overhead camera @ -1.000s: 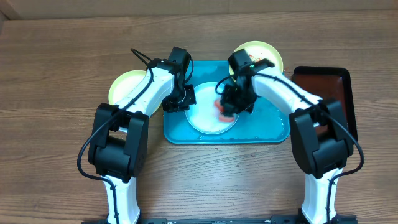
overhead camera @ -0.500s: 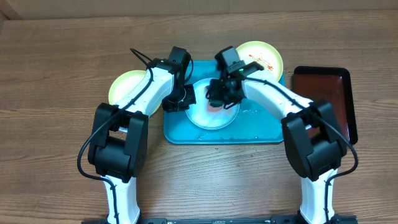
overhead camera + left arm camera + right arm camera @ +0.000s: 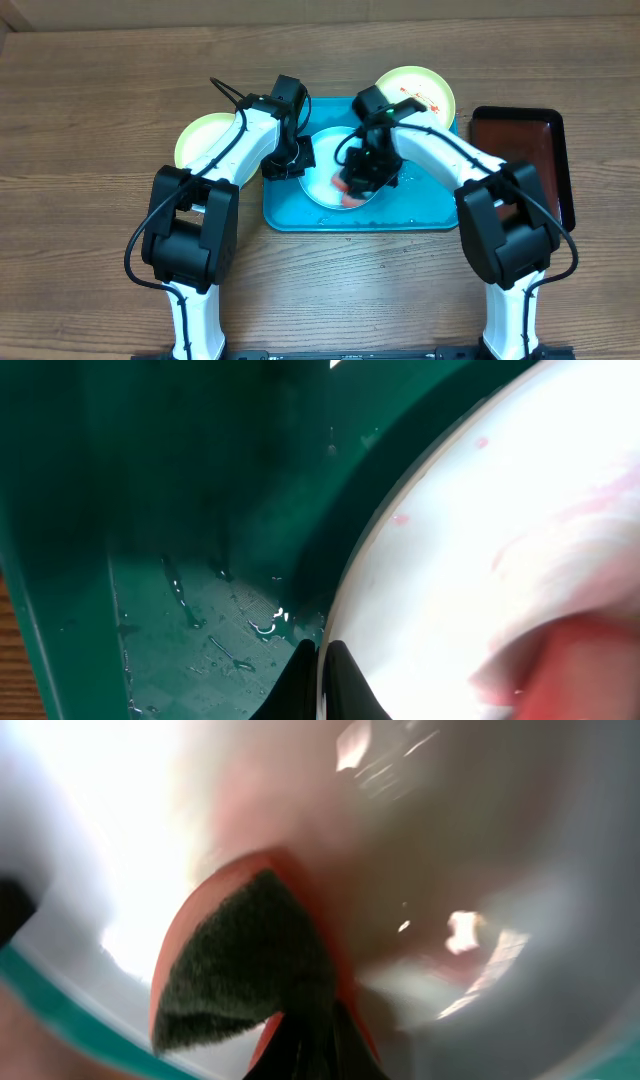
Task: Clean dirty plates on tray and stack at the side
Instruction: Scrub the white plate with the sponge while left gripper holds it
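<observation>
Tray (image 3: 420,215) long axis left-right, plate (image 3: 322,182) flat, left claw (image 3: 297,160) clenched on rim, right claw (image 3: 360,180) grasping sponge (image 3: 351,196).

robot lab workbench, two white-and-black arms (image 3: 240,140) mounted at a wood-grain table (image 3: 80,110)

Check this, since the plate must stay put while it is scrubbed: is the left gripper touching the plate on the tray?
Touching. The left wrist view shows the left gripper shut on the rim of the plate, the edge pinched in its closed jaws.

Turquoise tray (image 3: 425,214), white plate (image 3: 322,183), red-and-dark sponge (image 3: 240,970)
</observation>
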`<move>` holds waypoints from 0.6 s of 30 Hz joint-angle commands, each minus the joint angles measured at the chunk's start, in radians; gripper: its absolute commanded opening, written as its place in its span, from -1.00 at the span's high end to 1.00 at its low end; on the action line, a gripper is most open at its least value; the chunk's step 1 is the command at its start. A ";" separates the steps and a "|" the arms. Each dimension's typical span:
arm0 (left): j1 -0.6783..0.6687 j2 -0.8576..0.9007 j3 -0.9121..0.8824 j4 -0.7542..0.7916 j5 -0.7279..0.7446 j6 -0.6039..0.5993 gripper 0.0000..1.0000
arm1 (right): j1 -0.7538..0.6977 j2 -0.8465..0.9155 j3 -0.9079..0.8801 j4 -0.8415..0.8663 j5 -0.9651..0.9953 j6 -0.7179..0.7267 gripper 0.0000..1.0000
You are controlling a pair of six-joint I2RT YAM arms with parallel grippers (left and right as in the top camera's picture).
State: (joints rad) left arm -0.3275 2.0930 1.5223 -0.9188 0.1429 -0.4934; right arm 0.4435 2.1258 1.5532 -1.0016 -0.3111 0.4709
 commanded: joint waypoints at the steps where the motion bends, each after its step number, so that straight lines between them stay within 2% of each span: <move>1: 0.002 0.000 -0.011 0.001 -0.011 0.016 0.92 | -0.040 0.014 0.024 0.050 0.130 0.011 0.93; 9: 0.002 0.000 -0.011 0.003 -0.011 0.023 0.91 | -0.038 0.014 0.024 0.253 0.185 -0.032 0.93; 12: 0.002 0.000 -0.011 0.010 -0.012 0.027 0.91 | -0.024 0.014 0.024 0.301 0.096 -0.083 0.93; 18: 0.002 0.000 0.010 0.027 -0.025 0.054 0.91 | -0.037 -0.030 0.070 0.256 -0.021 -0.079 0.92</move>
State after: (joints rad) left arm -0.3271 2.0930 1.5223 -0.8940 0.1368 -0.4786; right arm 0.4191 2.1258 1.5688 -0.7376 -0.2661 0.4061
